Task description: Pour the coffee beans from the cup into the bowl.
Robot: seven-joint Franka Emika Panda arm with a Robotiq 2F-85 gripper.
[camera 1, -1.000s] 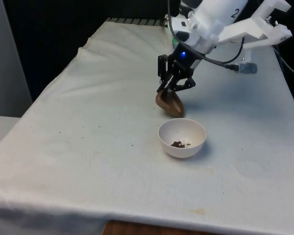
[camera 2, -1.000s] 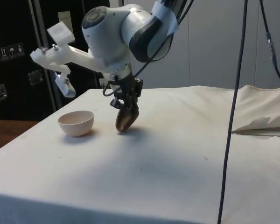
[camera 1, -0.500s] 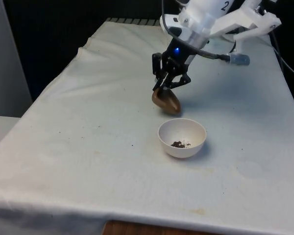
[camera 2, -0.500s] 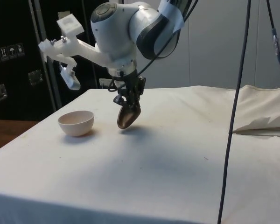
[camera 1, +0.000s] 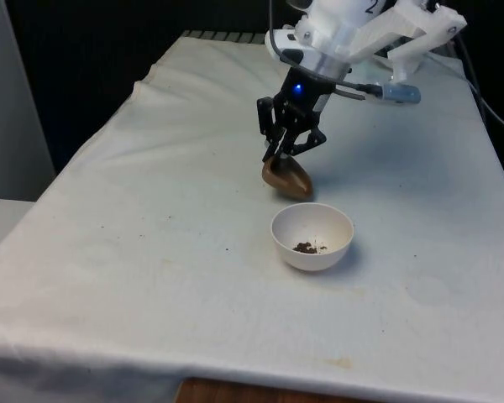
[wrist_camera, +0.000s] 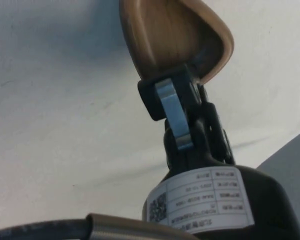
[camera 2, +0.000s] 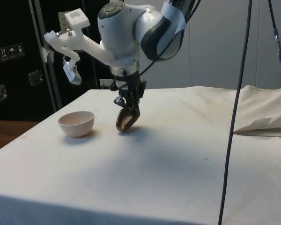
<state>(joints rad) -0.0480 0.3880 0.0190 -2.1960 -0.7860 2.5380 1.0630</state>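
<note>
A table draped in a white cloth spreads across the front and side views. The cloth has faint brownish stains and a few dark specks, and it bunches into folds at one far corner in the side view.

Above the table, the white robot arm reaches down from the far end, its last joint bent so that the black gripper points downward and leans slightly towards the front view's left. The arm's base is cut off by the picture edges.

The gripper's fingers are clamped on the rim of a brown wooden cup. One finger lies inside the cup's mouth, against the inner wall; the other is hidden behind the wall in the wrist view. The cup hangs tilted, its rounded base low and close to the cloth. From these views it is not possible to say whether the base touches the cloth or hovers just over it. In the wrist view, the part of the cup's smooth, grained interior that can be seen holds no beans; the deeper part is hidden behind the finger.

Just beside the cup, nearer the front camera, a white bowl sits upright on the cloth, not touching the cup. At its bottom lies a small, dark cluster of coffee beans, too small to count. In the side view the bowl's inside is hidden by its wall.
</note>
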